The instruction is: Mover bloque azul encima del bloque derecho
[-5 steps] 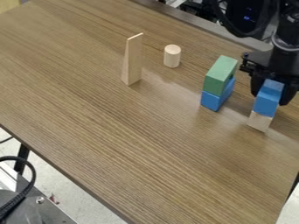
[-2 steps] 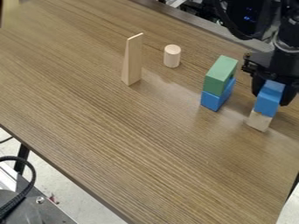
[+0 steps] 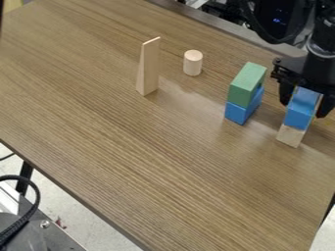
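camera view: far lower left, black cable [image 3: 36,198] curving over a grey metal plate [image 3: 49,233], both off the table's near edge. wood-grain table [image 3: 131,152] fills most of the scene. going right: tall pale wood wedge [image 3: 148,68], upright, thin at the top, thicker at the base. just right of it, apart, a short pale wood cylinder [image 3: 192,63] standing on end. next, a two-piece stack: green block [image 3: 247,84] on top, lower blue block [image 3: 242,111] under it, faces roughly lined up, both sitting at a slant to the camera. right of that, with bare table between, second stack: pale wood block [image 3: 290,136] on the table, task's blue block [image 3: 298,119] on top of it. task's block is plain blue, lighter on the top face, deeper on the front face, looks level and seated on the wood, rear part tucked in between the fingers. arm comes in from the top right, black, wrist above the stack, gripper [image 3: 303,105] pointing down. hand state: released, fingers spread to either side of the blue block, thin gap visible on the right side. left finger sits close beside the block, can't tell if it touches.
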